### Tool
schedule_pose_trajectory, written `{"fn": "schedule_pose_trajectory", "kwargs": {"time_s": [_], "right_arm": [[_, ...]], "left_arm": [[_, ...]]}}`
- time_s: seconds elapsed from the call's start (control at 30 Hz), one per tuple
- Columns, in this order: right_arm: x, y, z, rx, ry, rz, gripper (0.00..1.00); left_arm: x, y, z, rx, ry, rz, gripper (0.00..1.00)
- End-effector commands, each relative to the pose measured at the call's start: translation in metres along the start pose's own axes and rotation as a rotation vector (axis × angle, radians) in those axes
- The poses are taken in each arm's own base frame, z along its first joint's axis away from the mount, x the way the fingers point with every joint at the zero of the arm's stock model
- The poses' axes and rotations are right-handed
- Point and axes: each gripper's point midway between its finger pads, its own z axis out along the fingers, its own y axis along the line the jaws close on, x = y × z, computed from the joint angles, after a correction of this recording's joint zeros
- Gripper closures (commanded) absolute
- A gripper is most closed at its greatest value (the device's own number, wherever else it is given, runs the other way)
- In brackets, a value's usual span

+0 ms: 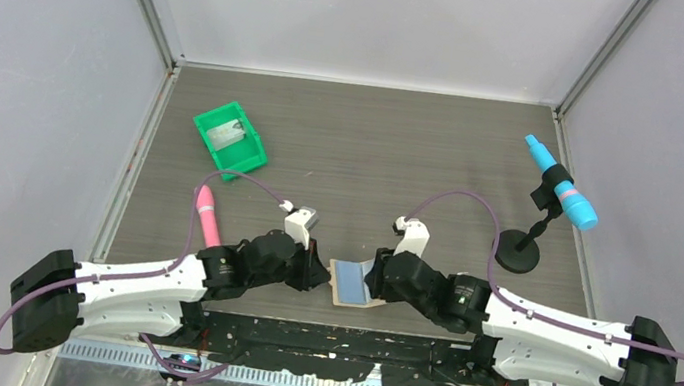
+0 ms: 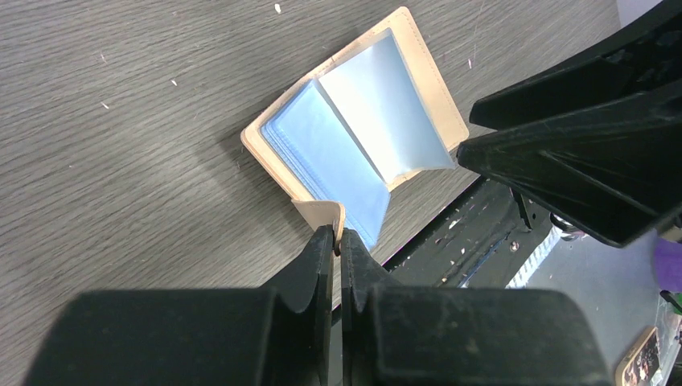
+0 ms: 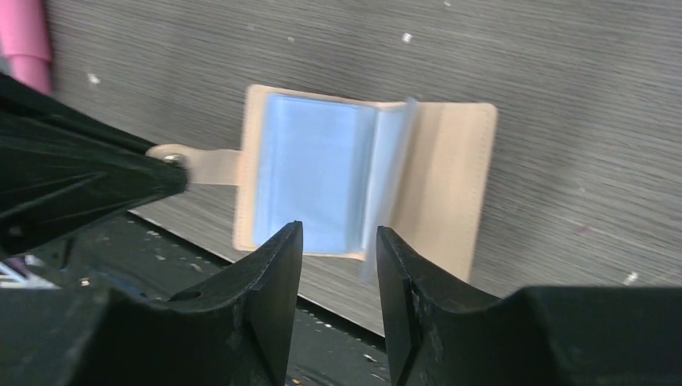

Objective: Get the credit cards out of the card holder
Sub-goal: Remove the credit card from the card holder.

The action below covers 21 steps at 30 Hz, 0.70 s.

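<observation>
At the card holder (image 2: 378,112) strap, left hand (image 2: 338,238) clamped, raised.

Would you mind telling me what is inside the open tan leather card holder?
Inside the tan leather card holder lie stacked pale blue panels, with one lifted leaf. Whether cards sit within them is hidden; no separate card shows.

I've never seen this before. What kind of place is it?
Probably a robot lab test booth: a left arm and right arm meet at a card holder, and plain grey walls box in the small table.
</observation>
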Motion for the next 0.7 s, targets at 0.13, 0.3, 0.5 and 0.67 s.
{"fn": "schedule_pose_trajectory", "kwargs": {"time_s": [0.13, 0.3, 0.5, 0.67], "right_arm": [[-0.03, 0.056, -0.004, -0.186, -0.076, 0.041, 0.55], [-0.013, 0.055, 0.015, -0.142, -0.016, 0.036, 0.55], [-0.003, 0.052, 0.03, -0.105, 0.009, 0.027, 0.51], [0.005, 0.059, 0.04, -0.126, 0.037, 0.027, 0.44]], "left_arm": [[-0.014, -0.016, -0.001, 0.054, -0.046, -0.01, 1.0], [-0.015, -0.017, -0.002, 0.056, -0.049, -0.01, 1.0], [-0.016, -0.017, -0.003, 0.058, -0.055, -0.009, 1.0], [-0.014, -0.015, -0.003, 0.056, -0.051, -0.009, 1.0]]}}
